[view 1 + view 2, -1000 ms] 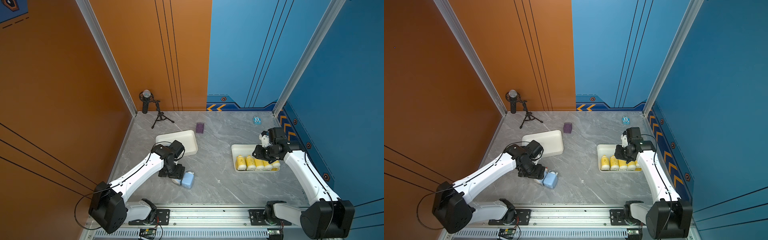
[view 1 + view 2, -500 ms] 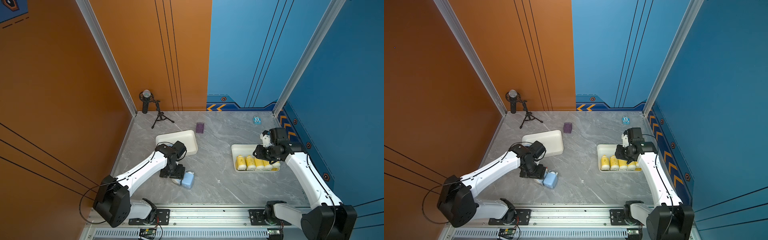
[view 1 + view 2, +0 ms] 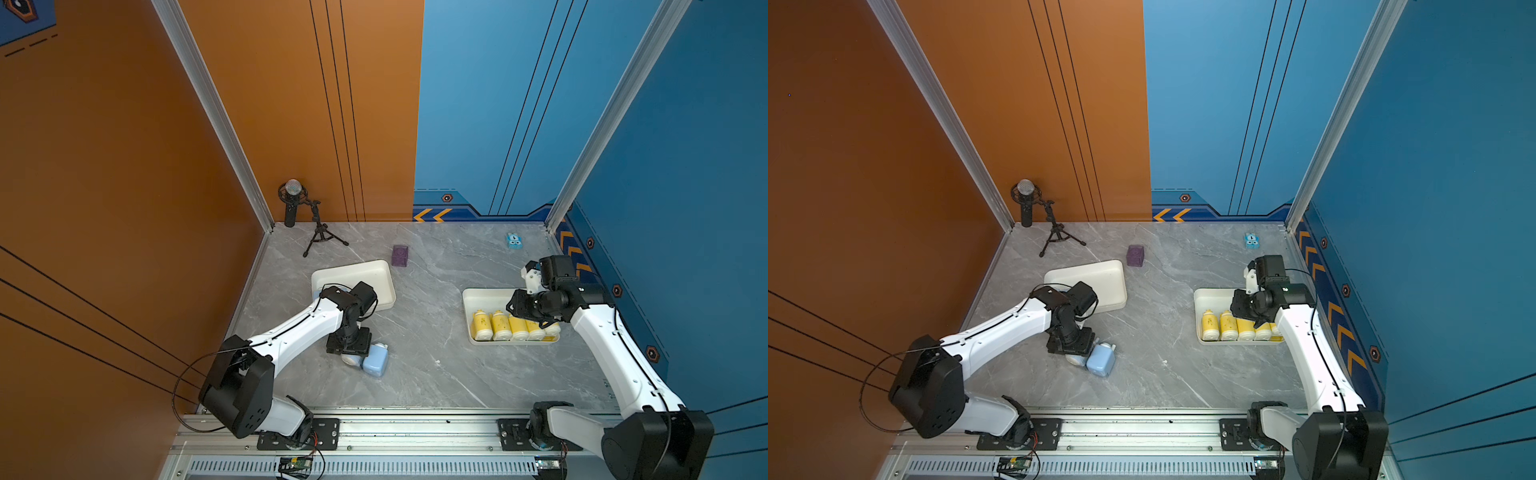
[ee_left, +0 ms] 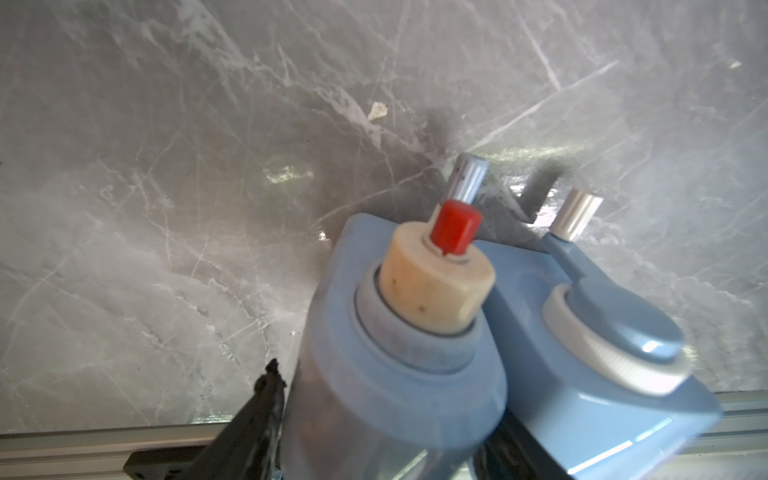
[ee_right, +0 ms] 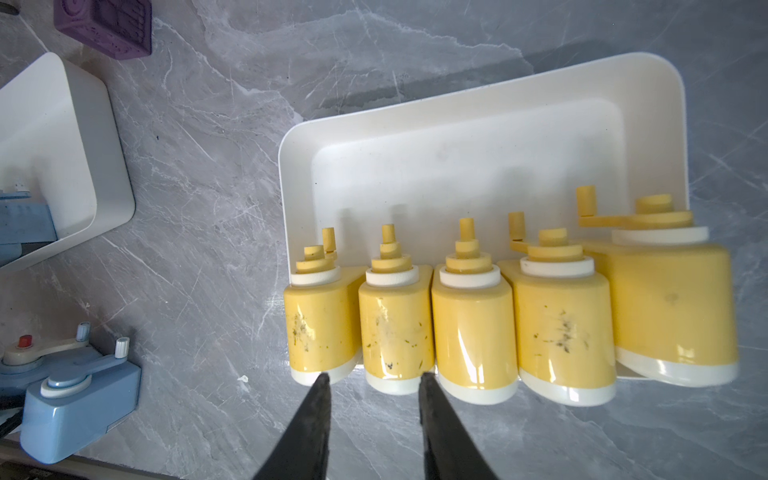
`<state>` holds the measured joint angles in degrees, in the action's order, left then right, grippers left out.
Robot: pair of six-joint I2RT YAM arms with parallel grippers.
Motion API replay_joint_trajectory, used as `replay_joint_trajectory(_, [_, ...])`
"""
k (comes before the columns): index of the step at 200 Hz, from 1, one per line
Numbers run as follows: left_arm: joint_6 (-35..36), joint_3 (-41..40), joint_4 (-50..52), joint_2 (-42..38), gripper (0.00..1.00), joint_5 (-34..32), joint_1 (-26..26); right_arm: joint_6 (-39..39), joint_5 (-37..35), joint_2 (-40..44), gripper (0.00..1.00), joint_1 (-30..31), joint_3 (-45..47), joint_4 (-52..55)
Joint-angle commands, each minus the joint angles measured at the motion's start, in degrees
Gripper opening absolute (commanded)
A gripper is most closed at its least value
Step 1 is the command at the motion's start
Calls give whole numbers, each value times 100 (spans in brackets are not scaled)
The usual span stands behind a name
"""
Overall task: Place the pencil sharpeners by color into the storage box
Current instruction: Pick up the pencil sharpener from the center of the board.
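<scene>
Sharpener [image 4: 415, 374] in blue sits between the fingers of left pincer [image 3: 351, 353]; clamped or not, I cannot tell. A second sharpener [image 4: 602, 365] lies just beside. Right pincer [image 5: 374, 378] hangs released, empty, above five yellow sharpeners [image 5: 473, 332] in a tray [image 5: 457, 124].

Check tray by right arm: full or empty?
Partly full: five yellow sharpeners line one side of the tray; the rest is bare.

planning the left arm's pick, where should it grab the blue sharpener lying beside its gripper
Probably grip the light blue sharpener from above, across its squarish body, not the thin crank end. It lies flat on the table; another sharpener crowds one side, so that jaw gets little room.
</scene>
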<state>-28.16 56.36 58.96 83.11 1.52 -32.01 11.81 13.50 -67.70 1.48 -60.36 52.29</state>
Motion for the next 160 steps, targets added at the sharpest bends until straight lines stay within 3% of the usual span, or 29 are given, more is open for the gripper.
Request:
replay_joint_trajectory(1, [-42,16,-25,97,60,-104,-33,-111,44,13,37,-33,-114,93])
replay_joint_trajectory(27, [-48,115,-23,135,52,-112,-25,-116,54,36,37,-33,-108,93])
replay_joint_trajectory(76, [-62,226,11,62,50,-122,37,-87,57,125,37,-35,-110,90])
replay_joint_trajectory(160, [186,1724,720,101,49,-316,529,-131,79,251,37,-46,-82,77])
